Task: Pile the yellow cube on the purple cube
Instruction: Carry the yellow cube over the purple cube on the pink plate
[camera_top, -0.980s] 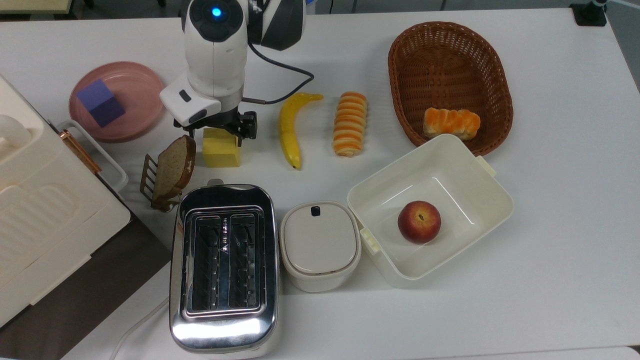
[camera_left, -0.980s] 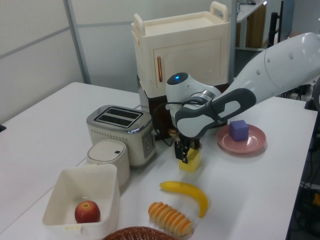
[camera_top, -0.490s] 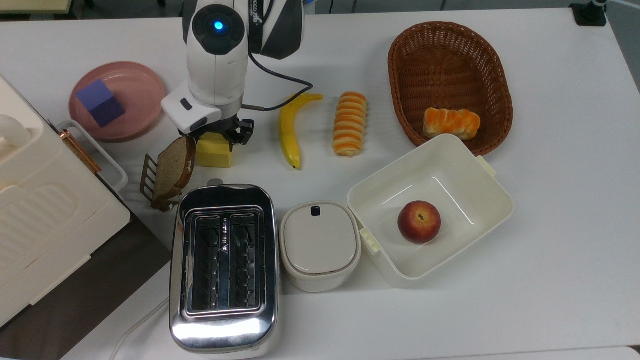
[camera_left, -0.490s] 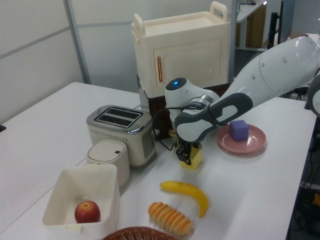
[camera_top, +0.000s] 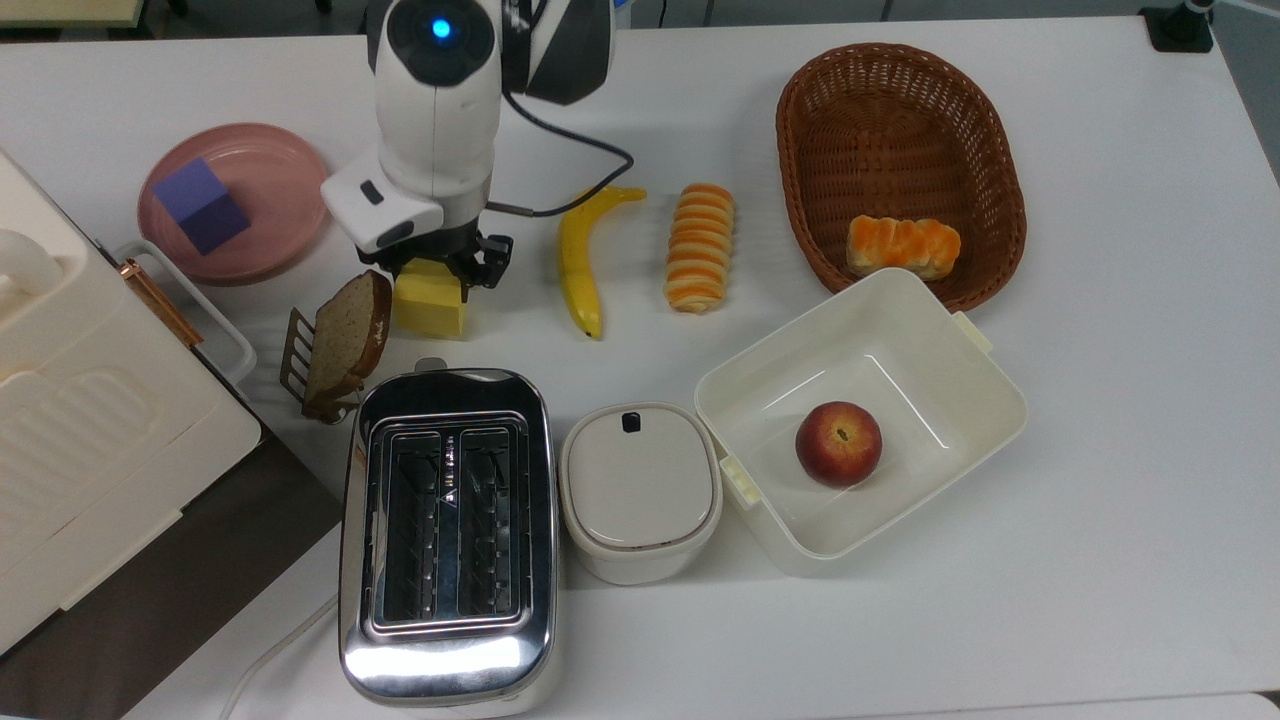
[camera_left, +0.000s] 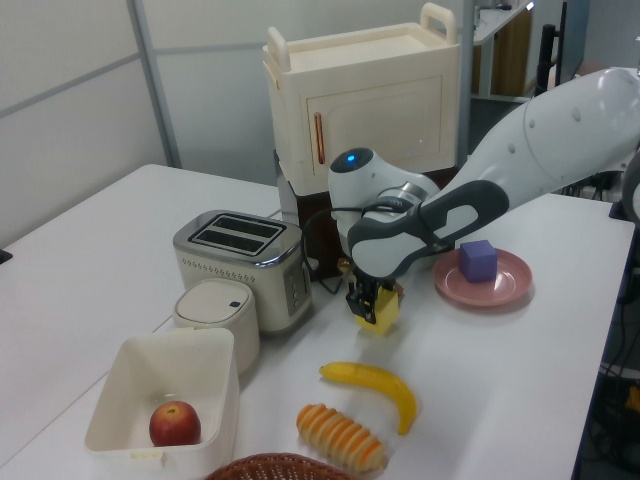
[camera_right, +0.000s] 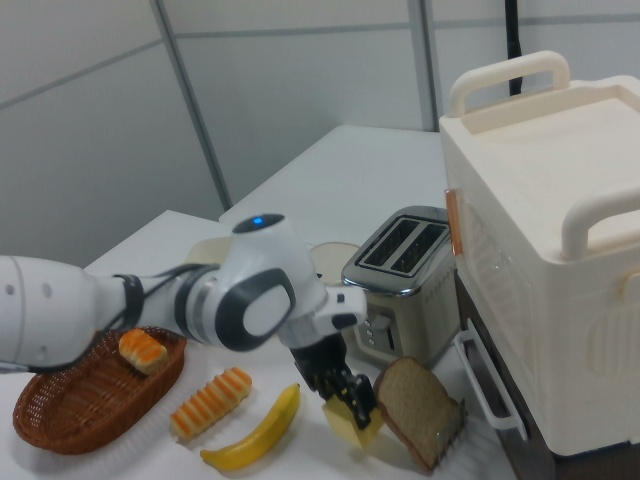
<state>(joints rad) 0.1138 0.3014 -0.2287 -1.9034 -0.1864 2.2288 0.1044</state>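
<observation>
My gripper (camera_top: 441, 268) is shut on the yellow cube (camera_top: 430, 308), a pale butter-coloured block held tilted just above the table next to the bread slice (camera_top: 347, 332). The left view shows the yellow cube (camera_left: 384, 311) hanging from the gripper (camera_left: 367, 305). In the right view the gripper (camera_right: 343, 393) clamps the top of the tilted yellow cube (camera_right: 357, 428). The purple cube (camera_top: 202, 205) sits on a pink plate (camera_top: 275, 160) toward the top view's left of the gripper. It is also the purple cube (camera_left: 478, 260) on the pink plate (camera_left: 506, 290), to the left view's right of the arm.
A chrome toaster (camera_top: 445, 530) and a bread rack stand close in front of the cube. A banana (camera_top: 578, 260) and a striped roll (camera_top: 700, 245) lie to the top view's right. Farther off are a wicker basket (camera_top: 900, 130), a white bin (camera_top: 940, 350) with an apple, a lidded pot (camera_top: 640, 490) and a cream cabinet (camera_top: 80, 430).
The fingers came down around the yellow cube and shut on it, nudging it toward the bread slice. It now hangs slightly raised and tilted. The purple cube has not moved.
</observation>
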